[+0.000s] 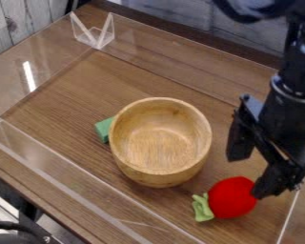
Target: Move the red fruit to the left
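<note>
Where the wood-grain worktop (66, 114) spreads across the view, we see it ringed by low clear plastic walls (53, 172), with a small clear stand (91, 30) at the far left corner. Our black robot arm (289, 105) comes in from the upper right and fills most of the right side, reaching down toward the near right part of the surface. Next in size is the round wooden bowl (162, 141), which sits upright near the middle and shows nothing inside. Our pincer (273, 170) hangs at the arm's lower end, pointing down, its dark fingers (240, 143) spread wide with nothing between them; one finger reaches down just beside the bowl's right wall, the other drops to the upper right edge of the red fruit (233, 197). We cannot tell whether that finger touches the fruit or only stands in front of it. The red fruit itself lies on the worktop at the near right, just off the bowl's lower right side, with its light-green leafy end (201, 207) pointing left toward the front wall. Smallest of all, a flat green piece (104, 129) peeks out from behind the bowl's left side, lying on the wood.
</note>
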Robot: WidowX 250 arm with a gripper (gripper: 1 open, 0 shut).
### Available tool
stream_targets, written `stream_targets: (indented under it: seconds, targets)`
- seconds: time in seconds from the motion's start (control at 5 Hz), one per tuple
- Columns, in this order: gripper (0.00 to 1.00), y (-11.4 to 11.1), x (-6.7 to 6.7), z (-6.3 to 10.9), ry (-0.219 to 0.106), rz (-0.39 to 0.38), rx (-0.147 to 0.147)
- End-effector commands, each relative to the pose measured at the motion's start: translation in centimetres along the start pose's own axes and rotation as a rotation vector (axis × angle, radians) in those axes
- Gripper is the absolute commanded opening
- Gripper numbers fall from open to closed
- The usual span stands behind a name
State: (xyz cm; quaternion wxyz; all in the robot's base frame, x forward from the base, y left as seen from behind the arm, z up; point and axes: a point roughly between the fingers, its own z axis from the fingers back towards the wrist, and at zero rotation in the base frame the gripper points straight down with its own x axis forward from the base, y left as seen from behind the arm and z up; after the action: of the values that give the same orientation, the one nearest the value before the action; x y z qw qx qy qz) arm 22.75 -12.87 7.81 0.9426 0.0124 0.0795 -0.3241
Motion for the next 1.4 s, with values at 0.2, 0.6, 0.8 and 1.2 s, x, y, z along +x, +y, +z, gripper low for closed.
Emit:
stream_targets:
  seconds: [0.2, 0.6, 0.8, 1.2]
  targets:
    - [1.00, -0.1, 0.4, -1.5, -0.020, -0.099, 0.033]
    - [1.00, -0.5, 1.3, -1.2, -0.043, -0.004, 0.066]
    - [1.00, 0.1, 1.3, -1.2, -0.045, 0.036, 0.072]
    - [1.00, 1.2, 1.2, -1.0, -0.057, 0.105, 0.088]
